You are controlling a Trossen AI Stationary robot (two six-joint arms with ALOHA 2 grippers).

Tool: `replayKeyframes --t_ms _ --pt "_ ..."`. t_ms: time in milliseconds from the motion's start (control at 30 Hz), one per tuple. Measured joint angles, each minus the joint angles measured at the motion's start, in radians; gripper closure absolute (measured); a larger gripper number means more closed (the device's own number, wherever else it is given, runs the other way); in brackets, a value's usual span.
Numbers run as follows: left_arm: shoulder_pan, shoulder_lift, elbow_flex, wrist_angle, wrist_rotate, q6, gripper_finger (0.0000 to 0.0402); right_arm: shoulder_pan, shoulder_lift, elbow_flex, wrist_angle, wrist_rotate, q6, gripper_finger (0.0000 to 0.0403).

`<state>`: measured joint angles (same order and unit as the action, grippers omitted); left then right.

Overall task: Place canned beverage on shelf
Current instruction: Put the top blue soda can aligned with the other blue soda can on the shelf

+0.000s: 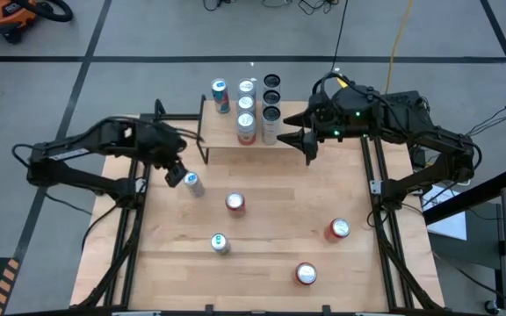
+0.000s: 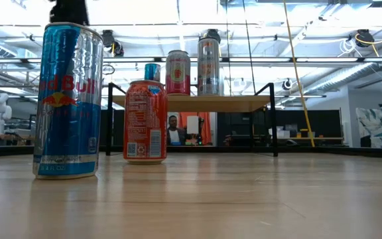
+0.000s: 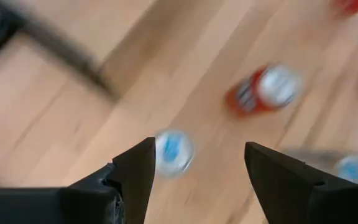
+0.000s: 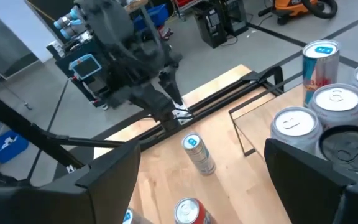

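Wooden table (image 1: 271,254), shelf (image 1: 227,151) at its far edge, cans standing on both.

The shelf, a light wood top on thin black legs, carries several upright cans. The left gripper (image 1: 177,175) hangs jaws spread just above a slim blue-and-silver can (image 1: 193,183) on the table, not gripping it. The right gripper (image 1: 308,140), jaws spread and empty, waits beside the shelf.

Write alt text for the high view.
The left gripper, open, hovers beside a slim blue can on the wooden table. Four more cans stand loose there, several already sit on the shelf, and the right gripper waits beside it.
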<state>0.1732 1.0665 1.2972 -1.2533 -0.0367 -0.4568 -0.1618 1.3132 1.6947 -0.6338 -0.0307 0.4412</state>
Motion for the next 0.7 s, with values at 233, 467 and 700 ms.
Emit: replayKeyframes --t_ms 233,467,700 --pt "0.023 0.086 -0.054 -0.053 0.109 -0.004 0.0089 0.032 0.0 0.0 -0.005 -0.024 -0.042 0.008" --pt "0.032 0.196 -0.067 -0.044 0.051 0.044 0.0024 0.033 0.0 0.0 -0.071 -0.104 -0.057 0.008" --pt "0.064 0.324 -0.067 -0.074 0.035 -0.056 0.002 0.033 0.0 0.0 -0.136 -0.193 -0.079 0.008"
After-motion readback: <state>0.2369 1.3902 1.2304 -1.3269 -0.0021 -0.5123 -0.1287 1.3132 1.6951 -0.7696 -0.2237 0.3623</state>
